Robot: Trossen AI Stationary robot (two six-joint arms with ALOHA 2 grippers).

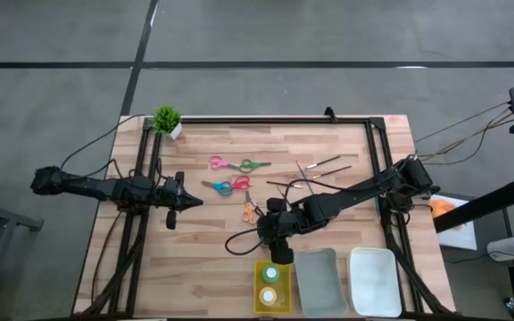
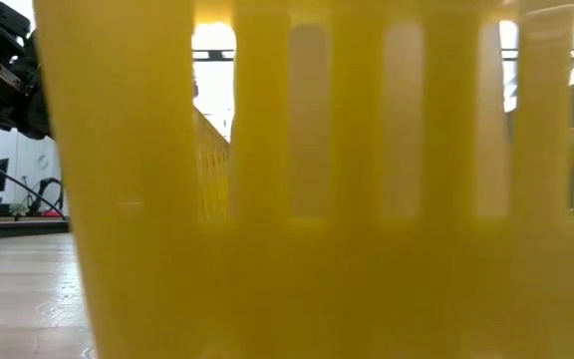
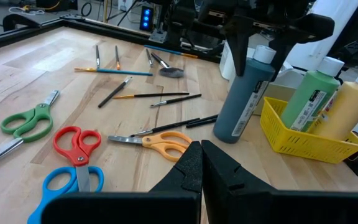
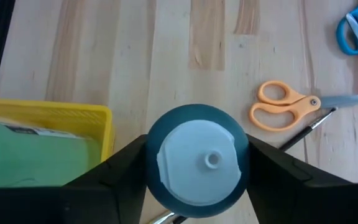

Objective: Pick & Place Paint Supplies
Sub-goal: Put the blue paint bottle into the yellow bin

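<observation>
A grey paint bottle (image 3: pixel 241 93) with a white cap (image 4: pixel 199 163) stands upright on the wooden table, just beside the yellow tray (image 1: pixel 258 287). My right gripper (image 1: pixel 279 242) is over it, its fingers on either side of the bottle's top. A green bottle (image 3: pixel 309 99) and a yellow bottle (image 3: pixel 347 109) stand in that tray. Several thin brushes (image 1: pixel 319 174) and five pairs of scissors (image 1: pixel 239 165) (image 1: pixel 228 185) (image 1: pixel 252 211) lie mid-table. My left gripper (image 1: pixel 172 201) waits shut at the table's left. My right gripper has the grey bottle's shoulder (image 4: pixel 157 134), just below the cap, between its two fingers (image 4: pixel 120 168), one on each side. The fingers slant down from above and from the table's right. The bottle is upright with its base (image 3: pixel 229 135) on the table.
A grey tray (image 1: pixel 319 281) and a white tray (image 1: pixel 375 281) sit at the near edge, right of the yellow one. A small potted plant (image 1: pixel 167 119) is at the far left corner. A black cable (image 1: pixel 239 241) loops near the bottle. The yellow tray's wall (image 2: pixel 317 199) fills the low view.
</observation>
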